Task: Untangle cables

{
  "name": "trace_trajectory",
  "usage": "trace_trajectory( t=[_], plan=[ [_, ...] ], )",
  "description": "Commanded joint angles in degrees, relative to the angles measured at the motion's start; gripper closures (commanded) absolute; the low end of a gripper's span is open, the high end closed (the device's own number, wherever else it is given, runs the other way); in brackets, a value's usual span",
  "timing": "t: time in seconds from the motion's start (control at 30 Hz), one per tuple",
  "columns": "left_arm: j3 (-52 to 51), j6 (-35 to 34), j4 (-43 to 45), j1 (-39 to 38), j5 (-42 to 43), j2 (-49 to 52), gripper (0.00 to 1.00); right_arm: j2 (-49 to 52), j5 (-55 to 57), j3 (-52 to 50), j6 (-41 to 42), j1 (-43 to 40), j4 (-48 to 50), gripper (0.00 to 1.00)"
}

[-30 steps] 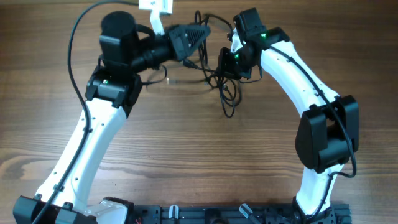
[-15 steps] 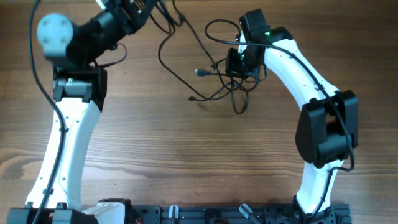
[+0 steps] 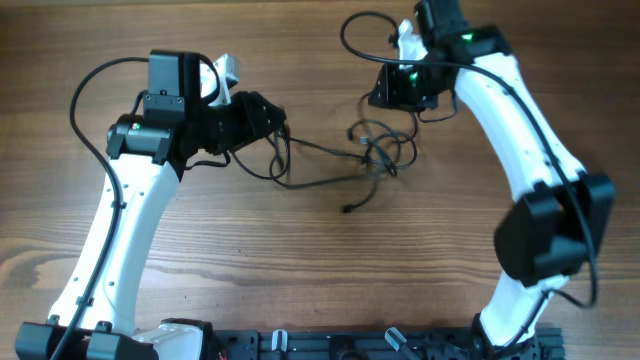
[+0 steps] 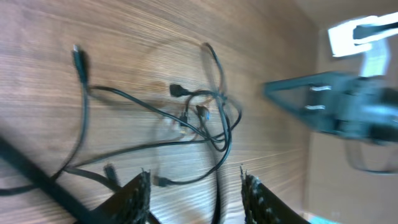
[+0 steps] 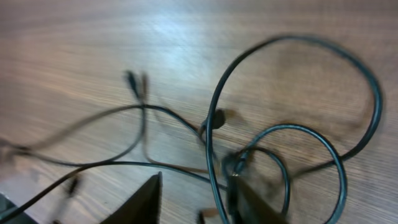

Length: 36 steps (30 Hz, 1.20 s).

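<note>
The cables [image 3: 372, 152] lie on the wooden table as a loose tangle of thin black cords, with long strands trailing left [image 3: 300, 180] and one plug end [image 3: 347, 208] lying free in front. My left gripper [image 3: 272, 122] sits at the left end of those strands. In the left wrist view its jaws [image 4: 196, 194] stand apart, and one strand [image 4: 219, 186] runs loose between them. My right gripper [image 3: 398, 96] hovers just behind the tangle. Its jaws [image 5: 196, 200] are also apart, with a cord [image 5: 214, 155] passing close to the right finger [image 5: 252, 202]. The cable loops [image 5: 311, 143] are blurred.
The right arm [image 3: 520, 140] arches along the table's right side and the left arm [image 3: 120, 230] along the left. Thicker black arm wires [image 3: 85, 100] loop off each wrist. The table runs on behind both grippers.
My left gripper swung from the far left corner down toward the middle and opened, letting its strand go. The cables now lie spread flatter. My right gripper moved back and opened too.
</note>
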Motion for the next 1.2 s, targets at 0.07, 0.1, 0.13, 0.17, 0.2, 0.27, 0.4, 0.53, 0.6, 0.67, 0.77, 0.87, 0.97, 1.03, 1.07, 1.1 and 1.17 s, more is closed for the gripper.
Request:
trace_trajectory(
  t=[0.07, 0.1, 0.13, 0.17, 0.2, 0.27, 0.4, 0.53, 0.6, 0.67, 0.77, 0.87, 0.97, 1.03, 1.07, 1.1, 1.17],
  plan=[
    [0.37, 5.64, -0.72, -0.22, -3.32, 0.57, 0.01, -7.41, -0.92, 1.66, -1.14, -0.46, 0.15, 0.34],
    [0.37, 5.77, -0.72, -0.22, -3.30, 0.57, 0.00, -7.74, -0.94, 1.66, -1.14, -0.46, 0.13, 0.32],
    [0.37, 6.03, -0.74, -0.24, -3.30, 0.57, 0.00, -8.04, -0.92, 1.66, -1.14, -0.46, 0.09, 0.31],
    [0.37, 6.91, -0.74, -0.44, -3.30, 0.63, 0.00, -8.04, -0.94, 1.66, -1.14, -0.46, 0.07, 0.30],
    [0.35, 8.13, -0.76, -0.90, -3.32, 0.72, 0.00, -8.04, -0.94, 1.66, -1.14, -0.46, 0.04, 0.28],
    [0.35, 8.48, -0.98, -2.62, -4.74, 1.81, 0.00, -8.00, -0.92, 1.60, -1.18, -0.46, -0.26, 0.27],
    [0.35, 8.52, -1.88, -6.08, -5.03, 5.60, 0.00, -8.00, 1.31, 1.53, -1.14, -0.46, -0.42, 0.21],
    [0.35, 8.50, 1.07, -9.53, -5.03, 9.57, 0.00, -8.00, 3.10, 1.49, -1.14, -0.46, -0.94, 0.20],
    [0.35, 8.02, 4.17, -10.99, -5.01, 12.02, 0.04, -8.00, 4.00, 1.42, -1.11, -0.46, -1.14, 0.18],
    [0.35, 6.91, 6.25, -12.50, -5.01, 14.84, 0.13, -8.00, 5.35, 1.40, -1.14, -0.46, -1.62, 0.16],
    [0.35, 6.78, 7.67, -14.75, -4.98, 19.26, 0.26, -8.00, 5.57, 1.40, 0.85, -0.46, -1.70, 0.12],
    [0.35, 6.80, 10.43, -17.16, -4.98, 23.12, 0.34, -7.98, 5.57, 1.40, 1.49, -0.44, -1.77, 0.12],
    [0.35, 6.80, 13.14, -18.95, -5.01, 25.94, 0.42, -7.98, 5.55, 1.40, 2.36, -0.46, -1.88, 0.11],
    [0.35, 6.78, 14.40, -19.67, -5.03, 27.80, 0.45, -7.98, 5.57, 1.40, 2.32, -0.35, -2.38, 0.11],
    [0.35, 6.78, 14.67, -19.76, -5.03, 28.39, 0.46, -7.98, 5.57, 1.40, 2.36, -0.33, -2.47, 0.11],
    [0.35, 6.78, 14.86, -19.76, -5.03, 28.98, 0.48, -7.98, 5.57, 1.40, 2.34, -0.33, -2.47, 0.11],
    [0.35, 6.78, 15.45, -19.74, -5.16, 30.58, 0.53, -7.98, 5.60, 1.38, 2.36, -0.33, -2.40, 0.11]
  ],
)
